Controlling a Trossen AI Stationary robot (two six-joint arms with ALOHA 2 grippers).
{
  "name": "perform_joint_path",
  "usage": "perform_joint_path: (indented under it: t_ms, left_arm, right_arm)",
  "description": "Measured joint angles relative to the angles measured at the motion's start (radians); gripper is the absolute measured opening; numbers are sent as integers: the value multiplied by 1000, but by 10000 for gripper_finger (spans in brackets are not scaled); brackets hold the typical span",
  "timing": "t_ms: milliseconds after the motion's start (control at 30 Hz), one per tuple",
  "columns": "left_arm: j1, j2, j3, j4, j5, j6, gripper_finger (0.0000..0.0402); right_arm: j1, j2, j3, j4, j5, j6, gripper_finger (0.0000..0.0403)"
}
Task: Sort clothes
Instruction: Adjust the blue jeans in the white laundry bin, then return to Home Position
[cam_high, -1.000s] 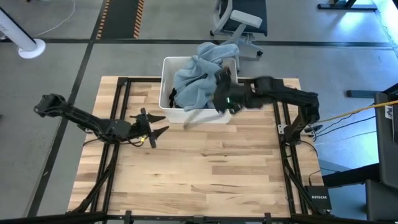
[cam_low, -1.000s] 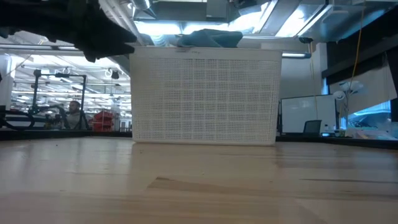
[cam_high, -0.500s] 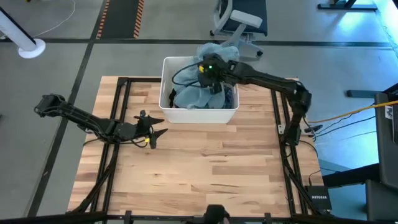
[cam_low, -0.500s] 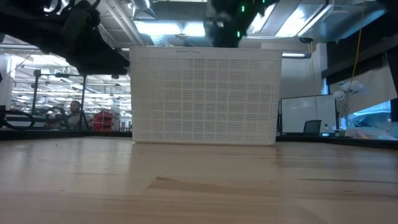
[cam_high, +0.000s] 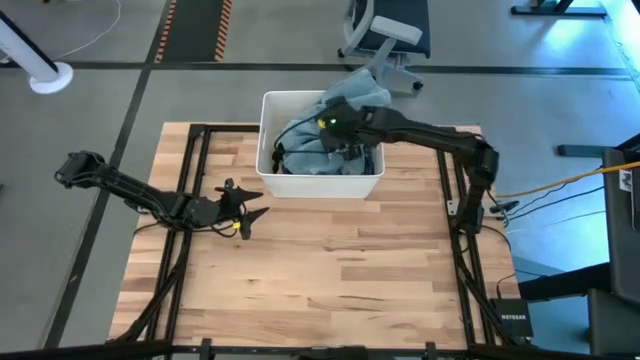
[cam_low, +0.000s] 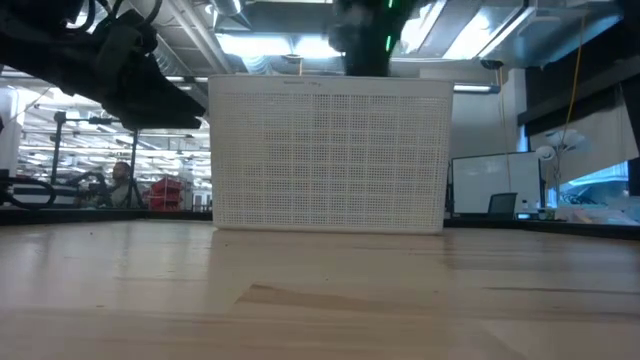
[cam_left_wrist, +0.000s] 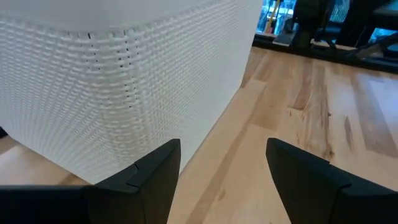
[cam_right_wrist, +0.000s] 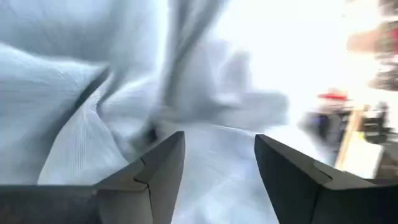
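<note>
A large light-blue denim shirt (cam_high: 308, 152) fills the white plastic bin (cam_high: 268, 165) at the table's far middle, and part of it hangs over the bin's far rim (cam_high: 362, 88). A dark garment (cam_high: 279, 153) shows at the bin's left wall. My right gripper (cam_high: 337, 135) is open over the middle of the bin, pointing down at the shirt's folds (cam_right_wrist: 205, 93). My left gripper (cam_high: 252, 200) is open and empty above the table, just left of the bin's near left corner (cam_left_wrist: 106, 93). The other clothes are hidden. My right gripper (cam_right_wrist: 217, 140) stands open over the denim shirt's crumpled folds (cam_right_wrist: 124, 149), coming from above. I cannot tell whether its fingers touch the cloth.
The bin's perforated near wall (cam_low: 330, 155) stands on the wooden table (cam_high: 330, 270). An office chair (cam_high: 385, 30) stands on the floor beyond the far edge. A person sits far off in the room behind (cam_low: 118, 180).
My right gripper has gone from over the bin's near right rim toward the far edge, to the bin's middle, and down. The denim shirt, which stood heaped above the rim, lies lower in the bin.
</note>
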Motion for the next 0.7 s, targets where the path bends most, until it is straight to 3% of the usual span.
perform_joint_path:
  t_ms: [200, 333, 500, 700]
  left_arm:
    - [0, 0, 0, -18, 77, -11, 233]
    - [0, -10, 9, -11, 89, 0, 233]
    - [-1, -45, 47, -7, 200, 64, 233]
    - [-1, -87, 52, -21, 275, 110, 233]
  right_arm:
    - [91, -82, 240, -246, 24, 74, 214]
    - [177, -142, 332, -398, -39, 181, 214]
    - [288, -218, 299, -550, -65, 290, 214]
    - [419, -375, 93, -586, -30, 404, 214]
